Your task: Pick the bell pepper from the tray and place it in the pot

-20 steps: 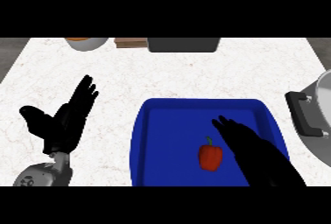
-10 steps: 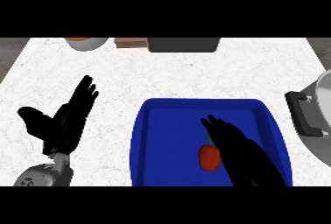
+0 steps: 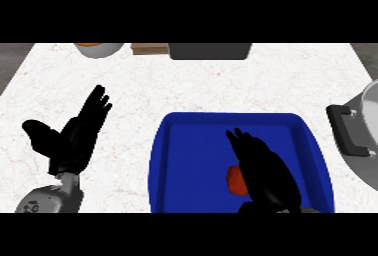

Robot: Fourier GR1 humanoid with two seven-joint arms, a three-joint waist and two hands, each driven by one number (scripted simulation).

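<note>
Item under inspection: small red bell pepper (image 3: 236,181). It lies on the floor of the deep blue rectangular plastic tray (image 3: 157,160), toward the tray's near edge and about midway between its left and right sides. Only the pepper's left side shows; the rest is covered by the hand above it.

The tray sits at the near edge of the white marbled counter top (image 3: 221,85), right of centre. The grey metal pot with a black side handle (image 3: 360,131) stands at the counter's right edge, just beside the tray's right rim.

Right hand (image 3: 262,170): over the tray, directly above the pepper. Its fingers are stretched toward the tray's far edge and are not curled about anything. It holds nothing visible. Whether it touches the pepper cannot be told.

Left hand (image 3: 70,142): resting open at the counter's near left, fingers up, well apart from the tray.

Handling assessment: the pepper is judged light, with a smooth, glossy skin likely to slip, and a hollow body that yields somewhat if squeezed. The recommended hold is across the widest part of the body, thumb opposite the fingers, not at the stem end.

Task status: the grasp is not yet made and the pepper is not in the pot.
</note>
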